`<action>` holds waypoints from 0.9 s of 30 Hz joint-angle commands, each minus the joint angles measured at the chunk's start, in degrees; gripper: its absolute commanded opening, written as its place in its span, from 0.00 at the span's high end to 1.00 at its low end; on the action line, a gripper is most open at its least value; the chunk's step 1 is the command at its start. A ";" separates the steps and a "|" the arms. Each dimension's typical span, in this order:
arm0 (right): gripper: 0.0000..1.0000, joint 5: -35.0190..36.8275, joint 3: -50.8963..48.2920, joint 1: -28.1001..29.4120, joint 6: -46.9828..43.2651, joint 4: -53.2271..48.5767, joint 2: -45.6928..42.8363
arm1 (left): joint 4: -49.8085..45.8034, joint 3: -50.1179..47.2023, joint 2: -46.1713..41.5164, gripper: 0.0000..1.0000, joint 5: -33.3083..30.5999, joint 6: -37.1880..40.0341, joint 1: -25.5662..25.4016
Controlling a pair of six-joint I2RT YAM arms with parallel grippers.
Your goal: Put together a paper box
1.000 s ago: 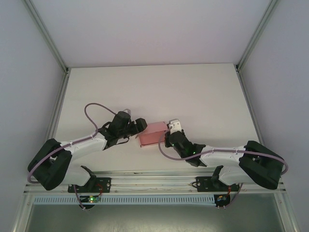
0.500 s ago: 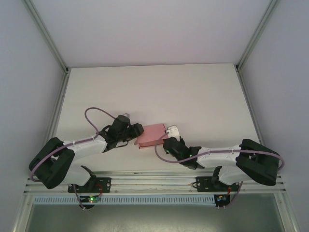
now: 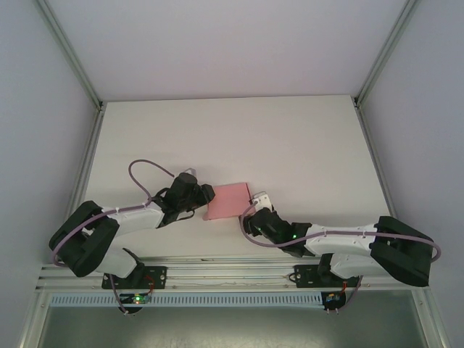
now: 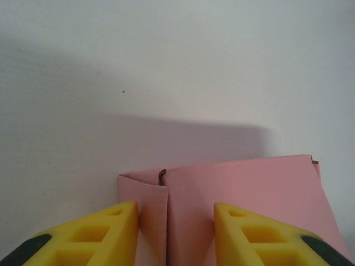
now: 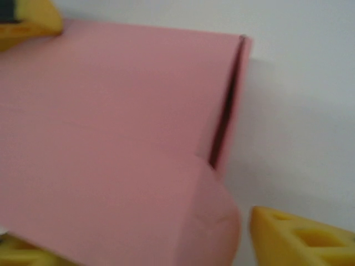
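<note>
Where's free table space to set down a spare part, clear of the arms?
Free: the whole far half of the table, from the back wall down to the paper box, and the strip along its right edge. Crowded: near-centre, where the left claw and right claw flank the box.

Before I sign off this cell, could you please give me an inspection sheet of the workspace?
Surface: white table, flat, carrying the box.
Job's things: pink box, folded and lying flat between the two grippers; the right wrist view shows a dark gap at one end, so it looks not fully closed.
Clutter: nothing seen.
Grippers: left gripper open, fingers astride the box's left end; right gripper open at the box's right end.
Cables: purple cable loops along each arm, the right one passing over the box's near right corner.
Surroundings: white walls and a metal frame around the table.
</note>
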 commanded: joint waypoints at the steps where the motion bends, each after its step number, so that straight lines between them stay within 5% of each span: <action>1: 0.14 -7.58 -0.13 0.58 -2.48 -4.32 -2.70 | -2.34 -0.10 1.93 0.63 -2.37 2.47 -0.90; 3: 0.02 -9.35 -0.28 0.58 -2.46 -6.76 -4.62 | -2.97 0.21 1.94 0.63 -3.11 2.92 -1.19; 9: 0.02 -12.62 -0.92 0.60 -3.97 -11.17 -15.86 | -4.16 0.52 1.59 0.63 -4.42 3.96 -1.94; 16: 0.01 -7.17 0.31 -2.53 -4.26 -15.32 -27.65 | -4.54 0.69 1.66 0.63 -4.97 4.72 -2.35; 27: 0.02 -12.90 8.84 -16.14 -2.70 -10.71 -8.19 | -4.31 1.57 2.84 0.63 -4.20 5.43 -2.65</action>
